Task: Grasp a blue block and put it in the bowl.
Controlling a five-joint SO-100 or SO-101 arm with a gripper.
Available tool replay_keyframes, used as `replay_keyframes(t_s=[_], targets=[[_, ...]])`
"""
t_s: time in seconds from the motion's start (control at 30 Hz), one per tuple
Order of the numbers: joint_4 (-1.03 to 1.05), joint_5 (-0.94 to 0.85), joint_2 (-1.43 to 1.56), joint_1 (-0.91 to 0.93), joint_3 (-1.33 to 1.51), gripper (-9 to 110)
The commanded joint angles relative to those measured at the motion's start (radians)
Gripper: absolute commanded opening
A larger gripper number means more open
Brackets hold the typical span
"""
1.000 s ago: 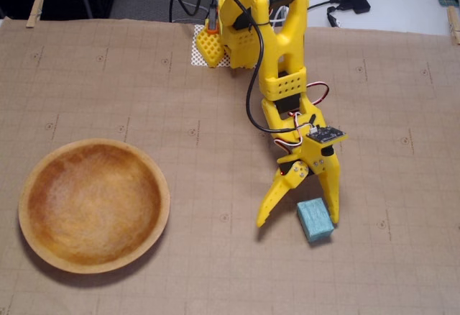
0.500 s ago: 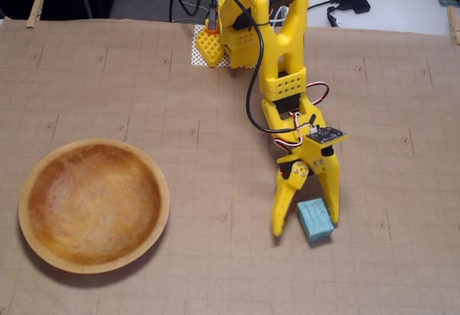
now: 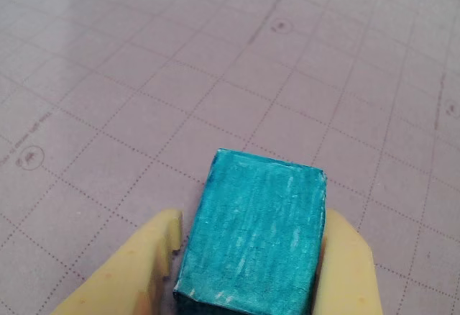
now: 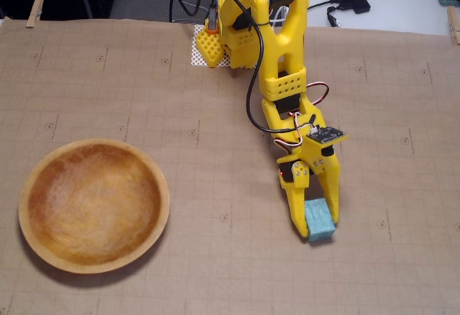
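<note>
In the fixed view, the yellow two-finger hand (image 4: 318,230) reaches down in the lower right of the frame, its fingers open on either side of the small teal-blue rectangular block (image 4: 320,221), which sits at their tips on the brown gridded bench (image 4: 215,185). The wrist view shows the grip not yet closed: the block (image 3: 253,232) fills the lower centre, with a yellow finger (image 3: 136,272) a small gap away from its left side and another at its right. The large round shallow wooden bowl (image 4: 154,185), orange-brown with a lighter rim, lies well apart at the lower left.
</note>
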Motion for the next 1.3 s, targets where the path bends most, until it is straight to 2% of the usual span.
replay_keyframes(t_s=[0.0, 0.23, 0.5, 0.8, 1.27], targets=[[0.002, -0.005, 0.035, 0.014, -0.032, 12], [0.002, -0.006, 0.037, 0.012, -0.034, -4], [-0.011, 0.003, 0.055, 0.008, -0.046, -2], [0.009, -0.006, 0.316, 0.005, 0.049, -2], [0.632, -0.006, 0.951, 0.005, 0.087, -2]])
